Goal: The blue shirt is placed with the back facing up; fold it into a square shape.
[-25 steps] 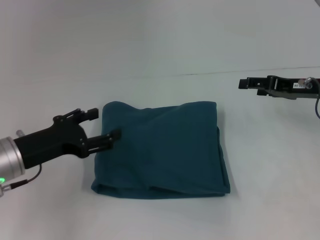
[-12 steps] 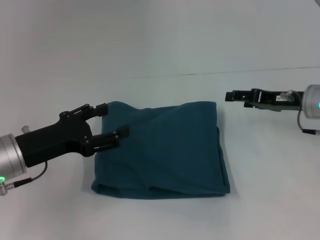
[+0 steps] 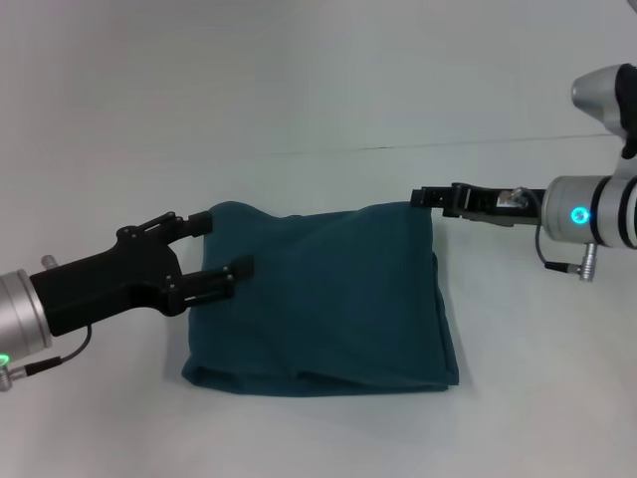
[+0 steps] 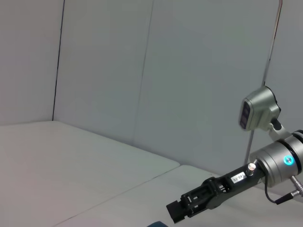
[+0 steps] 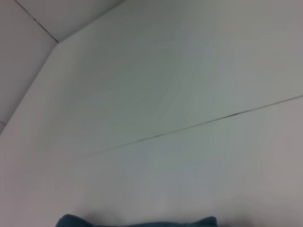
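Head view alone: blue shirt (image 3: pixel 323 299) between both grippers.

Head camera looks down; the left wrist camera faces the far wall (image 4: pixel 142 71), the right one mostly the table top

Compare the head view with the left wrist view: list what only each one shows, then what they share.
Only the head view shows the left gripper, fingers open at the left edge of the blue shirt, and the whole folded, roughly square shirt lying on the white table. Only the left wrist view shows the panelled wall behind the table. Both show the right gripper reaching in near the shirt's far right corner; the wrist view catches only a sliver of shirt at its lower edge.
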Action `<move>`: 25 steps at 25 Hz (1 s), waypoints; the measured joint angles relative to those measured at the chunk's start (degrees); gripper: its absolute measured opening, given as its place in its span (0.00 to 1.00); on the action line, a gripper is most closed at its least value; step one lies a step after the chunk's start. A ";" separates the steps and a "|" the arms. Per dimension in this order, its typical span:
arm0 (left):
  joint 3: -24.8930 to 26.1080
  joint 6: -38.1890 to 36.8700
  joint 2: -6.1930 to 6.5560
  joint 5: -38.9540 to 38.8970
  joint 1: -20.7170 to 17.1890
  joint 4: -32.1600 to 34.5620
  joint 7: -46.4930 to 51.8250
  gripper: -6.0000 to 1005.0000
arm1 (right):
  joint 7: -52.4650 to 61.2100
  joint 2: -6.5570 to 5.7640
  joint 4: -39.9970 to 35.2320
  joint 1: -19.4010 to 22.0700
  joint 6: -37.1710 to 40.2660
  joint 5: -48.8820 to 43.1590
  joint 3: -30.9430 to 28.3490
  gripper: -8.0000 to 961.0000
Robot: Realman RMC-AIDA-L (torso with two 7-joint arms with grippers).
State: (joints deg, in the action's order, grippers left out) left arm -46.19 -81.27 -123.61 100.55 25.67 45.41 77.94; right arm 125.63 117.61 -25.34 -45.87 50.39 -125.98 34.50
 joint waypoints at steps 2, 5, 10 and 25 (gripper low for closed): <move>0.14 0.03 0.02 0.04 -0.05 -0.06 -0.04 0.87 | 0.05 0.12 0.14 -0.09 -0.67 0.03 0.15 0.74; 0.20 0.38 0.08 0.08 -0.36 -0.20 -0.05 0.87 | 0.39 0.34 0.24 -0.15 -1.68 0.10 0.13 0.69; 0.22 1.03 0.10 0.09 -0.73 -0.31 -0.07 0.87 | 0.32 0.75 1.80 -0.96 -3.73 0.13 0.11 0.68; 0.22 0.73 0.21 0.92 -0.89 -0.13 0.25 0.87 | -3.27 0.92 -0.20 -0.28 1.22 0.41 -0.21 0.73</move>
State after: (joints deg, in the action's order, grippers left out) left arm -45.97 -80.54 -123.40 101.46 24.78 45.28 78.19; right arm 122.36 118.53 -25.54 -46.15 51.61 -125.57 34.29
